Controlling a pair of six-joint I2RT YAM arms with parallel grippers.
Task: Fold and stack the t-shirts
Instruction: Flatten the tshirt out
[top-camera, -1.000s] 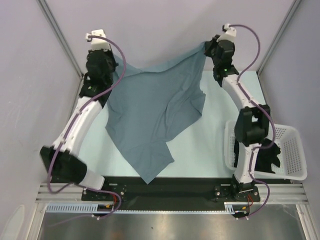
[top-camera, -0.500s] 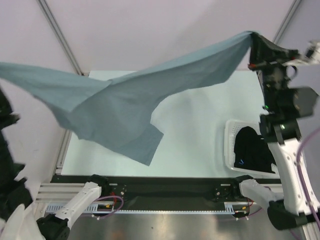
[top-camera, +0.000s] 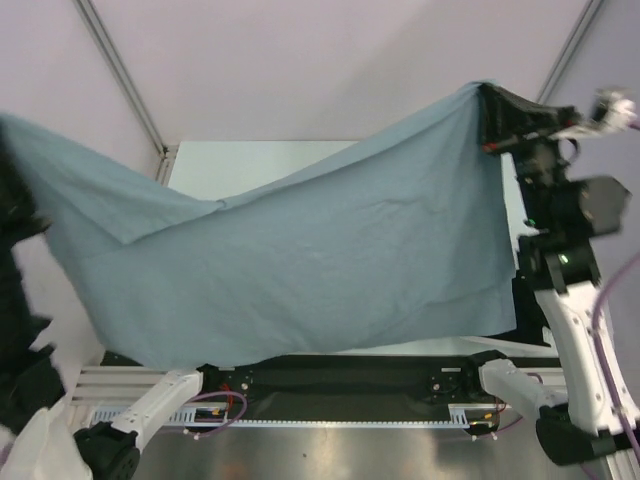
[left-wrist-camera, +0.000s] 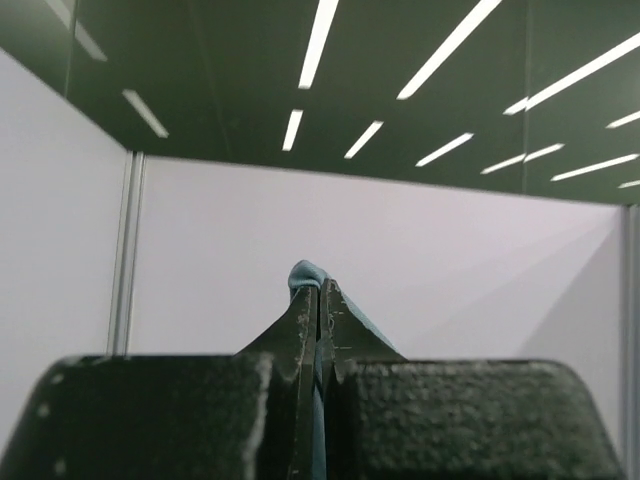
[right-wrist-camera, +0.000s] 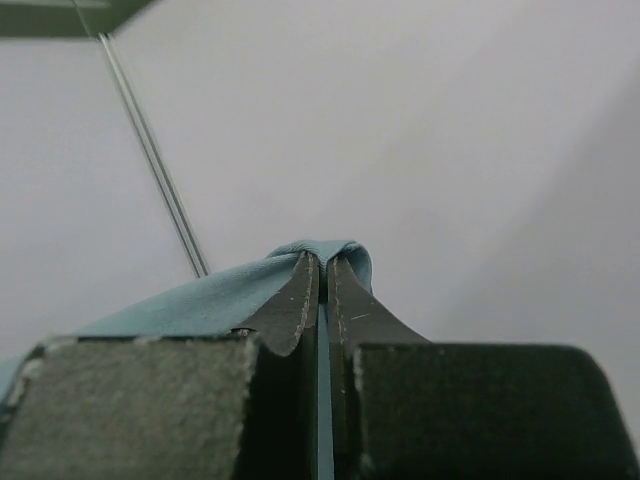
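— One slate grey-blue t-shirt (top-camera: 300, 270) is held aloft over the table (top-camera: 260, 160), spread as a wide, soft, lightly creased sheet.
— How is it gripped?
— One upper corner is pinched in the closed left gripper (left-wrist-camera: 318, 288), another in the closed right gripper (right-wrist-camera: 322, 265). The left arm is blurred and cut off, and much of the table is hidden by cloth.

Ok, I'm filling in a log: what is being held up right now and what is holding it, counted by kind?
Grey-blue t-shirt: 1
Robot arms: 2, the left arm and the right arm
Total: 3
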